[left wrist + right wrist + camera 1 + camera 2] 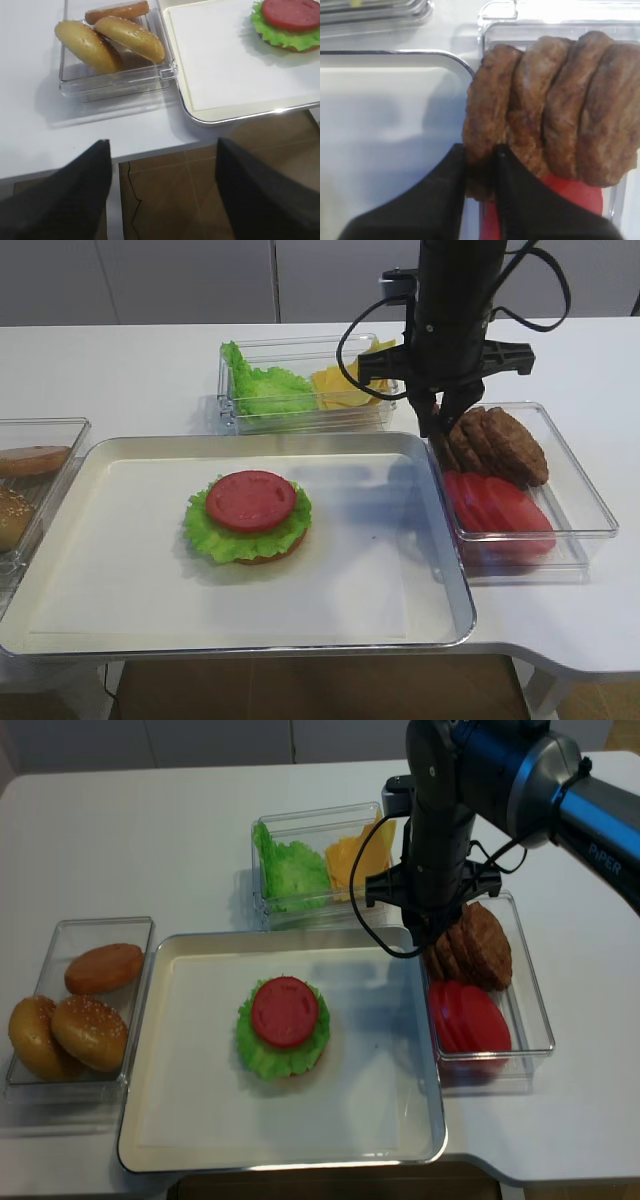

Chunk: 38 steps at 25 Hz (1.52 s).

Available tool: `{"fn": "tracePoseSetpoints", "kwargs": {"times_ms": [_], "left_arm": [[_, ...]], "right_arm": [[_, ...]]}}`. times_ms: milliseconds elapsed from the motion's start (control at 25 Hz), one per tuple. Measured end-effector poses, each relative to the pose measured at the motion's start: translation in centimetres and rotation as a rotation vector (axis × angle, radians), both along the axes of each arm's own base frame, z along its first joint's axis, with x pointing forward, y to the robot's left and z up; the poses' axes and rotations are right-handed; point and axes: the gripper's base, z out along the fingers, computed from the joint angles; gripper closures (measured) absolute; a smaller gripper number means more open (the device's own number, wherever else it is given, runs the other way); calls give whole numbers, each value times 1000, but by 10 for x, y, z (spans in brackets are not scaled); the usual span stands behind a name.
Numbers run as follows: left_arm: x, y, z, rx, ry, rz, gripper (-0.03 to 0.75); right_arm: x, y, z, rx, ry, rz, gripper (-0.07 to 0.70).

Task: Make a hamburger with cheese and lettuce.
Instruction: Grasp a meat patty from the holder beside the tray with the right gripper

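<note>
Right pincer point(480, 165): my jaws are nearly together, pinching the edge of the end patty point(487, 125), the one at the tray-side end of the row. The wrist view shows both fingertips flat against its two faces, so I judge the grip is made, on one patty only.

Just beyond the jaws: the other patties point(570, 105) lean on edge against the held one, touching it. Below them lie the tomato slices point(498, 510), in the same clear box point(590, 502).

To the left of the pincer: the tray point(440, 455), its rim just beside the box. On it, well apart from my jaws, sits the hamburger point(248, 517): bun base, lettuce point(215, 540), one tomato slice on top. No patty or cheese on it yet.

Behind the pincer: a box with spare lettuce and the cheese point(348, 860).

Left pincer point(162, 190): jaws wide, holding nothing, hanging off the table's front edge near the bun box point(120, 75).

Doing this step well, as I judge it:
- Lift straight up first, so the neighbour patty peels away and isn't dragged out.
- Clear the box wall and tray rim before moving left.
- Check the patty hangs firm; it is held by its edge only and may swing.
- Lay it flat, centred on the tomato.
</note>
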Motion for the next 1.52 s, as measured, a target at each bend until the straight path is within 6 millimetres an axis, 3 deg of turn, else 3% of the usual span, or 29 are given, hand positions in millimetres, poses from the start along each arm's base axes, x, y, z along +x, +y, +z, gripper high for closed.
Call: {"fn": "tracePoseSetpoints", "kwargs": {"times_ms": [400, 1520], "left_arm": [[0, 0, 0, 0, 0, 0, 232], [0, 0, 0, 0, 0, 0, 232]], "right_arm": [[-1, -1, 3, 3, -8, 6, 480], [-15, -7, 42, 54, -85, 24, 501]]}}
